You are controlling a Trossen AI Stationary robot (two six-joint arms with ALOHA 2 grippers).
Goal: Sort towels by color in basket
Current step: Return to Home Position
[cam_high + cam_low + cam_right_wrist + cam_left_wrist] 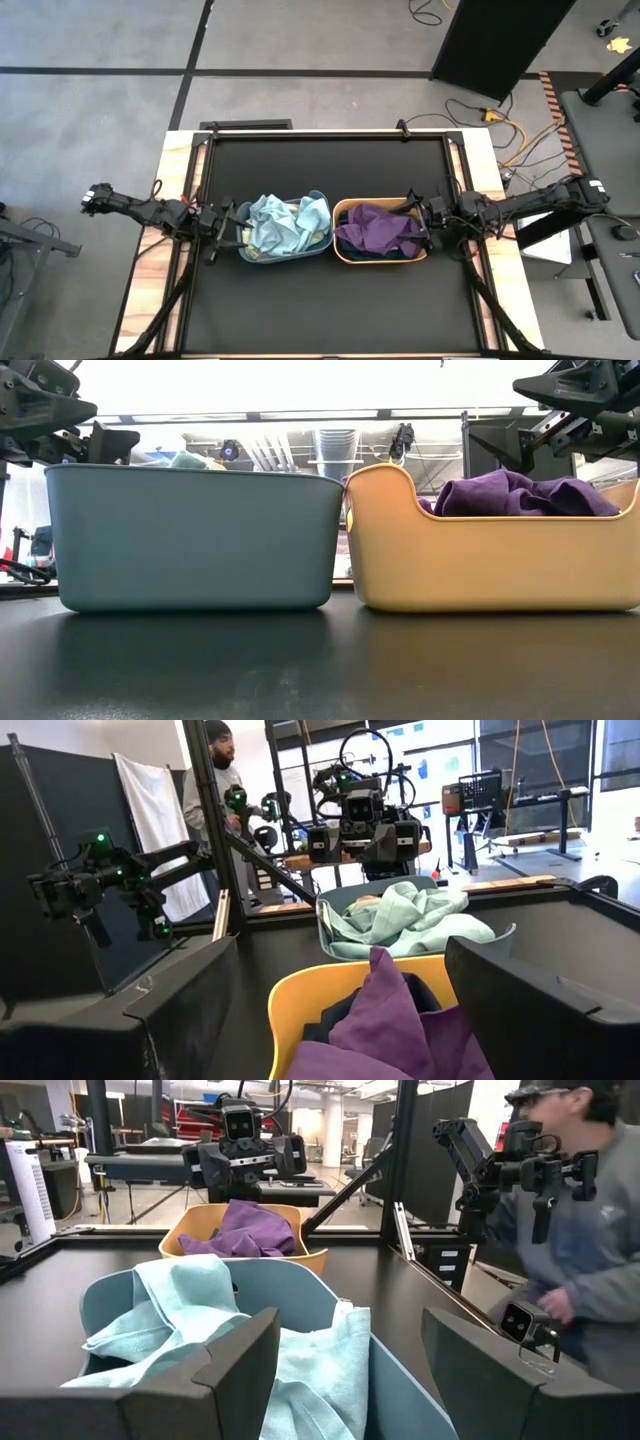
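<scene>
Crumpled pale towels [285,222], light blue and minty green, fill the blue bin [190,540]. A purple towel [378,230] tops the yellow bin [480,570] just beside it. The left gripper [225,229] hovers at the blue bin's outer end, and the right gripper [432,226] is further from it, past the yellow bin. Both are spread wide and empty.

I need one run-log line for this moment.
left gripper open at blue bin | right gripper open at yellow bin | light towels in blue bin | purple towel topmost in yellow bin

Blue-grey tub [190,540] just beside yellow bin [480,575] on dark table [300,670], purple towel [520,495] heaped above bin's rim, pale towel [188,460] peeking over tub's.
</scene>
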